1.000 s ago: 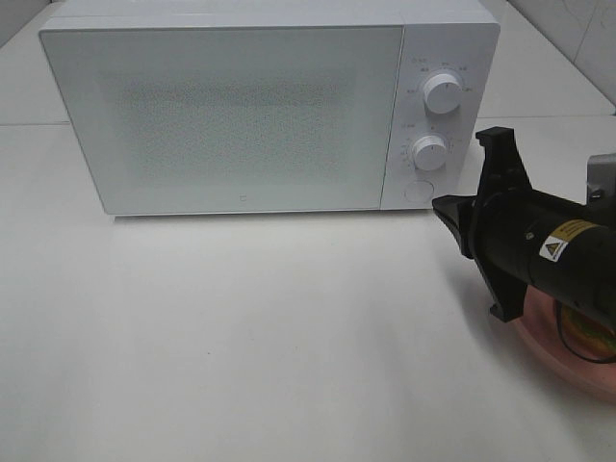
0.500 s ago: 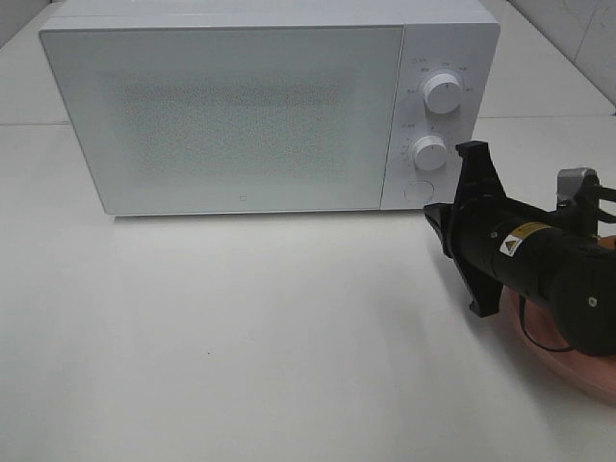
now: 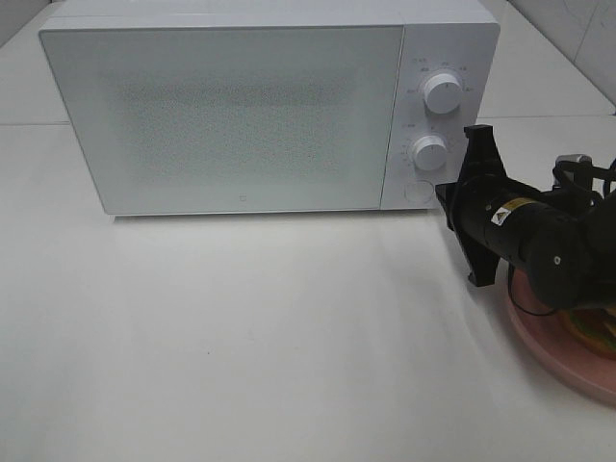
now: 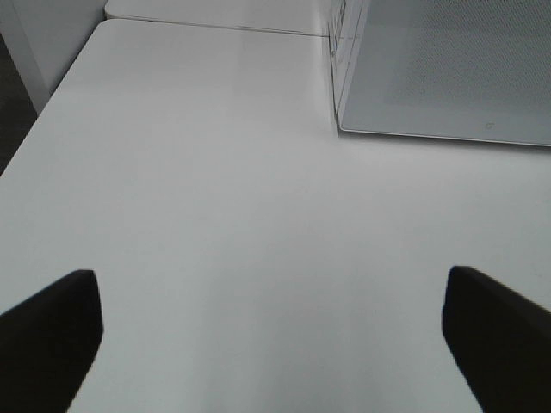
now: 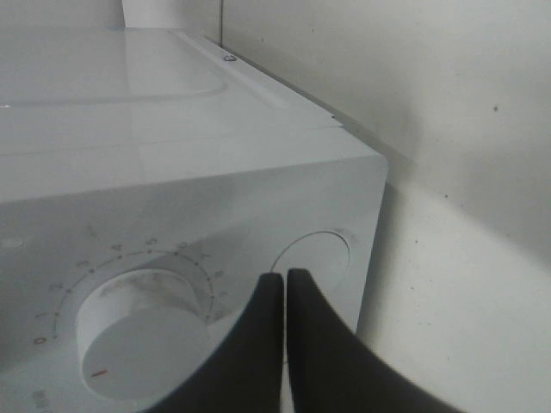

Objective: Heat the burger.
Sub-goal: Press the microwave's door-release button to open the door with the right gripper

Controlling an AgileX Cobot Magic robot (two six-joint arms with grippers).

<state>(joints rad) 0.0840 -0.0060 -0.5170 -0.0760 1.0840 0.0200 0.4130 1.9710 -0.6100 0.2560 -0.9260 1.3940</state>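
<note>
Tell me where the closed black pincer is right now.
In the high view the right pincer is on the right, its tips by the round button below the lower dial of the microwave.

White microwave, door shut — pink plate nearby.

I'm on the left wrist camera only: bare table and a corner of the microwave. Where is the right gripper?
Observer: The right gripper is shut, with its tips together at the round button below the lower dial on the microwave. I cannot tell whether the tips touch the button.
Operator: And the burger?
Observer: On the pink plate, which sits on the table to the right of the microwave. The right arm covers most of the burger, and only a sliver of its layers shows.
</note>
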